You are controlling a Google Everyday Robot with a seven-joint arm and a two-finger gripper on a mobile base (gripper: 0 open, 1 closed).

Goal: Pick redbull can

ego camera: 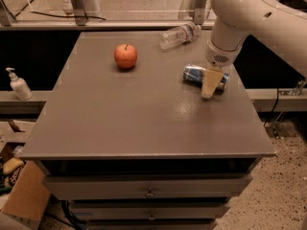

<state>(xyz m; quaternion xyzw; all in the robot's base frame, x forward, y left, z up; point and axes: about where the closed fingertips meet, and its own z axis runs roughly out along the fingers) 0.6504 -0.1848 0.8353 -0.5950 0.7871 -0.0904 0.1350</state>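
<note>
redbull can (194, 74) lay on its side nr right edge of counter (134, 123), claw (211, 84) right over it; couldn't tell if spread or pinching. prob light, thin-walled, slick, rolls easy. imo grip across mid-body w/ gentle squeeze.

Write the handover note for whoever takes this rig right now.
Pincer: low at the right part of the redbull can, near the table's right edge; contact with the can unclear.
Redbull can: lying on its side on the table, right of the apple, nearer the camera than the water bottle.
Done: pincer brought to the can.
Left: grasp the can and lift it.
</note>
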